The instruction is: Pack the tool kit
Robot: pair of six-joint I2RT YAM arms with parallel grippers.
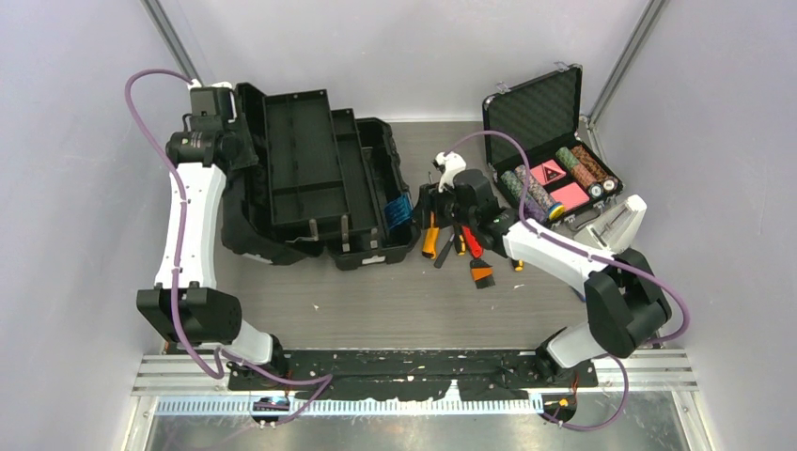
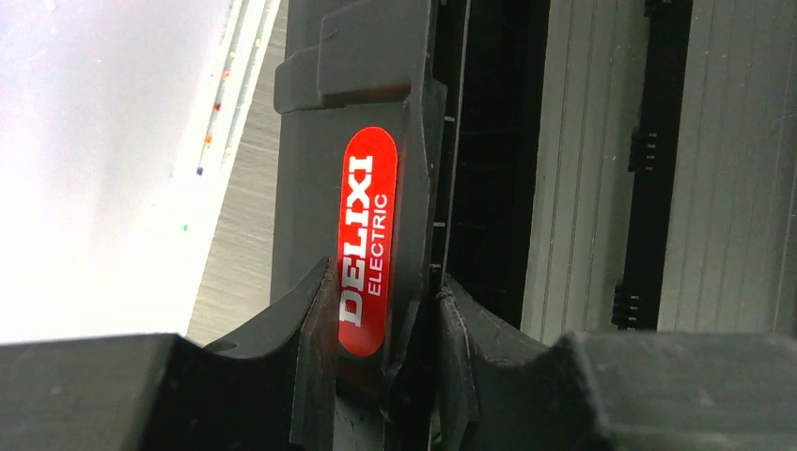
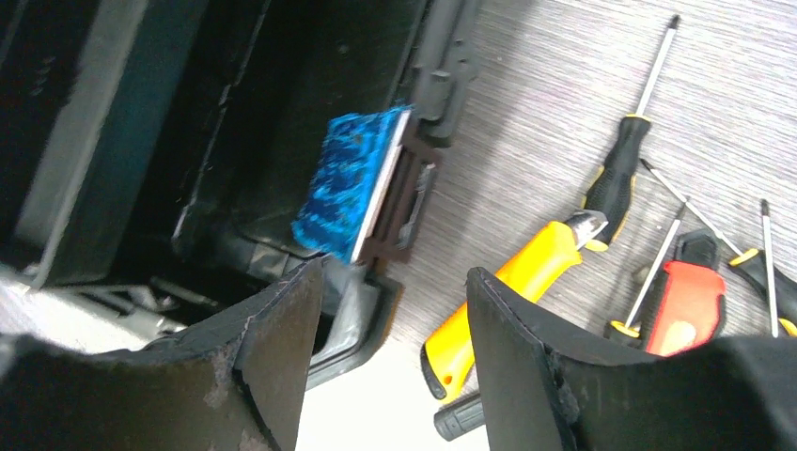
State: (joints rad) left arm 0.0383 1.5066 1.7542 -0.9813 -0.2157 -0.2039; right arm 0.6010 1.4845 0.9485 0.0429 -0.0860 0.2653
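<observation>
Risk 1: the blue brush [image 3: 352, 183] leaned high on the toolbox [image 1: 320, 178] side wall, not flat. A bump from the right fingers [image 3: 282, 319] could tip it out onto the tabletop [image 1: 376, 301].
Risk 2: the lid could fall shut if the left fingers [image 2: 310, 319] slipped.
Left fingers were clamped on the lid's red-labelled rim. Right fingers were apart and empty, just beside the box's corner.
The yellow knife [image 3: 507, 282], screwdriver [image 3: 616, 174] and red-handled tool [image 3: 686, 305] lay loose on the tabletop right of the box, near the right fingers.
</observation>
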